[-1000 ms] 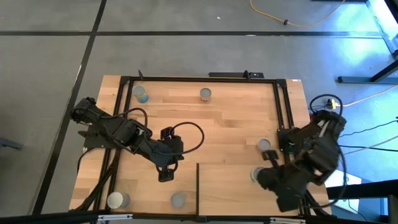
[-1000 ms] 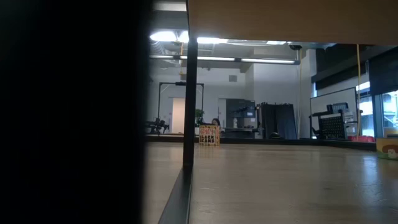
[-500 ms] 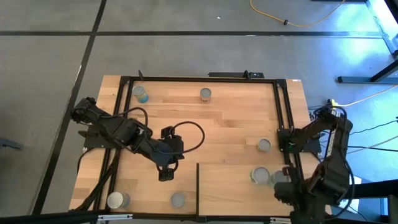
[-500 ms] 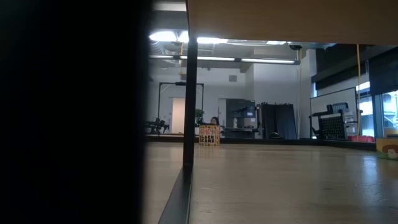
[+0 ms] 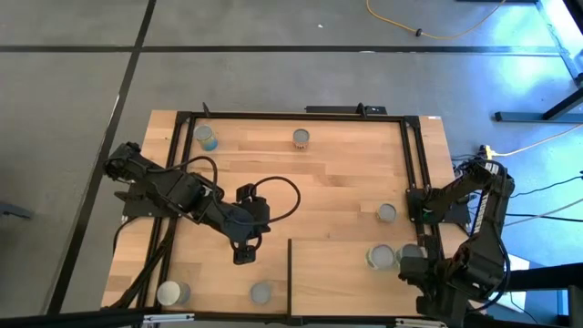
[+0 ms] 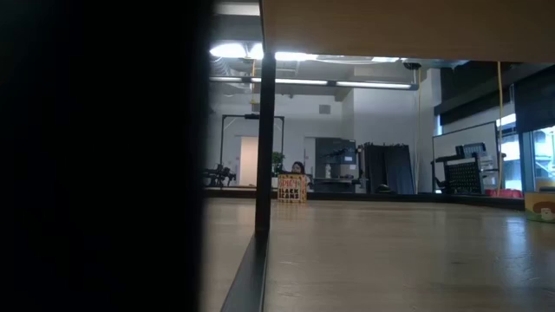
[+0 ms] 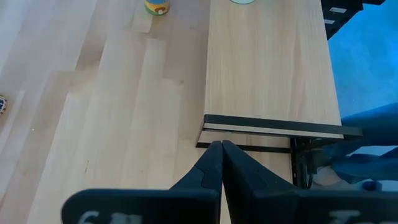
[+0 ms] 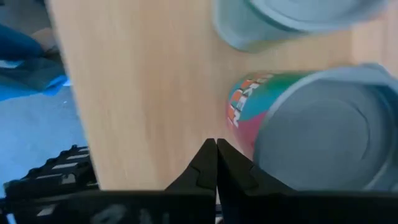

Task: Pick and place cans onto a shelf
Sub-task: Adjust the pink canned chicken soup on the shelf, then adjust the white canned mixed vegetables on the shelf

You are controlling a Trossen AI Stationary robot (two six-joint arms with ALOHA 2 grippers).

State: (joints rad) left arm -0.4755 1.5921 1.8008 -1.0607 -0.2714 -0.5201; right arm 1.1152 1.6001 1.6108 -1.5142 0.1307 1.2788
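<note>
1. The left gripper [image 5: 241,258] hung over the middle of the table [image 5: 337,173], fingers pressed together and holding nothing; the shelf [image 7: 267,62] lay just ahead of its tips.
2. The right gripper [image 8: 216,149] was closed and empty, over the shelf, at the table's near right.
3. Two cans [image 8: 323,134] stood side by side on the shelf close before it, one red-labelled.

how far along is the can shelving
Done: two cans stand on the shelf, and a third sits just beyond its edge. In hand: nothing; the right gripper is shut and empty beside those two, the left gripper shut over mid-table. Left: five cans on the tabletop, such as the one near the shelf's dark edge.
</note>
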